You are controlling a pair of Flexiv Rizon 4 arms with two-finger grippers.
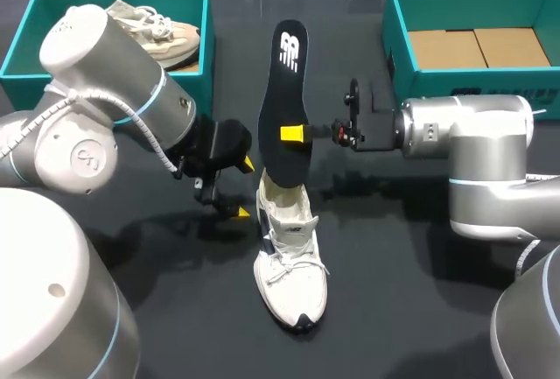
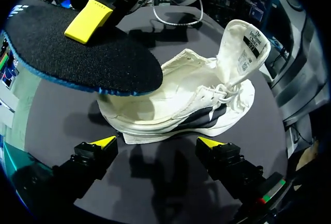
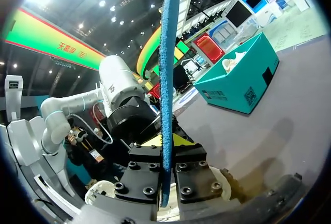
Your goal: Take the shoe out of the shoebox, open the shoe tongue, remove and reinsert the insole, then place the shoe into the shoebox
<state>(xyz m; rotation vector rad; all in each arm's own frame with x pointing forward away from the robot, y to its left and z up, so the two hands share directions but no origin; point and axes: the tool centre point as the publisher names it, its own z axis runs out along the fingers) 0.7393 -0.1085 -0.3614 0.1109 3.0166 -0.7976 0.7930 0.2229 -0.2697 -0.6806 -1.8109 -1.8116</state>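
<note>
Now, left box (image 1: pixel 35 11) holds a second shoe (image 1: pixel 162 33), right box (image 1: pixel 398 24) only cardboard (image 1: pixel 477 46), white shoe (image 1: pixel 291 265) on open counter (image 1: pixel 394 291) between them, right hand (image 1: pixel 293 133) clamps the insole (image 1: pixel 285 99) upright above its heel, left hand (image 1: pixel 243 188) open alongside.

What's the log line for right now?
right end effector: shut on insole | left end effector: open, beside shoe
</note>
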